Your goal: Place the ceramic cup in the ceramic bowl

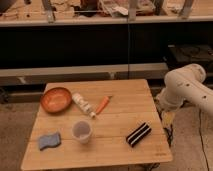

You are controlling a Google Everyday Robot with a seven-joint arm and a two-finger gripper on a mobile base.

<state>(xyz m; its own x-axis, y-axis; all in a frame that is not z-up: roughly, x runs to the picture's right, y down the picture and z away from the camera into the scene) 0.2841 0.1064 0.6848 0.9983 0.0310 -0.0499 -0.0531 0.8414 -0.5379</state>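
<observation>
Pale ceramic cup (82,131) stands upright lower left, well left of the gripper (167,118) at right-centre; its open-or-closed state I cannot tell.

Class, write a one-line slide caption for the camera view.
Upright ceramic cup stands apart from ceramic bowl on wooden table; gripper hangs beside its right edge.

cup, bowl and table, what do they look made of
Cup: pale, smooth and matte, so it could be ceramic or plastic. Bowl: orange-brown with a soft sheen and a darker rim, probably glazed ceramic. Table: light strips with visible seams, which looks like wood, perhaps bamboo. The gripper hangs beside the table's right edge, touching none of them.
</observation>
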